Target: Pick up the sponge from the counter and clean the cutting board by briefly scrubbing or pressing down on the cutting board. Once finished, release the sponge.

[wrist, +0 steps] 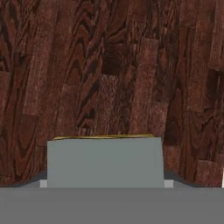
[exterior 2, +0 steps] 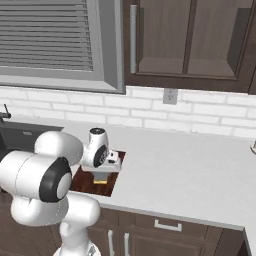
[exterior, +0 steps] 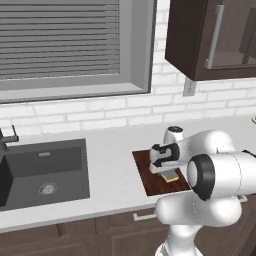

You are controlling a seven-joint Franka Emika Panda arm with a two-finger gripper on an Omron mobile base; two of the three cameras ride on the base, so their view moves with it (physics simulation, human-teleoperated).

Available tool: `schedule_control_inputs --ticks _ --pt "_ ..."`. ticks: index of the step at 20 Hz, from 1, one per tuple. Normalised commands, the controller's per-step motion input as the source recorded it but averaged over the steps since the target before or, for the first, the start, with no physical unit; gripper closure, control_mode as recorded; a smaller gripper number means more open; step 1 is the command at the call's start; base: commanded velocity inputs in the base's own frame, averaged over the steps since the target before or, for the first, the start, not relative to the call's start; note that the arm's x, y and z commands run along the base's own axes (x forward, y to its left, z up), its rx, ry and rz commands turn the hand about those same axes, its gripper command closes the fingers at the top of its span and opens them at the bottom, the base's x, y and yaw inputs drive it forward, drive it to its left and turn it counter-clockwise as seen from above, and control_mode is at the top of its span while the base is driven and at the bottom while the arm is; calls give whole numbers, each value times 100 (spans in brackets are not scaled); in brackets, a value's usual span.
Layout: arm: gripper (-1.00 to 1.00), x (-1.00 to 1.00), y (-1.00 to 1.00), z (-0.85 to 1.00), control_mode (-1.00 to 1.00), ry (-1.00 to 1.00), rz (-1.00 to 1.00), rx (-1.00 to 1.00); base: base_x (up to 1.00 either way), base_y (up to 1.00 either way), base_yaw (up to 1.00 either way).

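Right of the sink, the cutting board lies on the counter. The gripper holds the sponge against the board, fingers clamped on its sides. Light, soft, compressible, it likely suits a mid-side grip.

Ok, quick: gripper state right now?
Gripper: shut on the sponge, over the cutting board.
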Motion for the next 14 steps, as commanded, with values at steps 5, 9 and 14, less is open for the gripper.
schedule_control_inputs --ticks 5,9,14 --pt "100 0 4 -33 -100 2 0 0 0 0 0" --pt "100 0 41 -16 -100 0 0 0 0 0 0" --pt "100 0 53 -1 -100 -1 0 0 0 0 0"
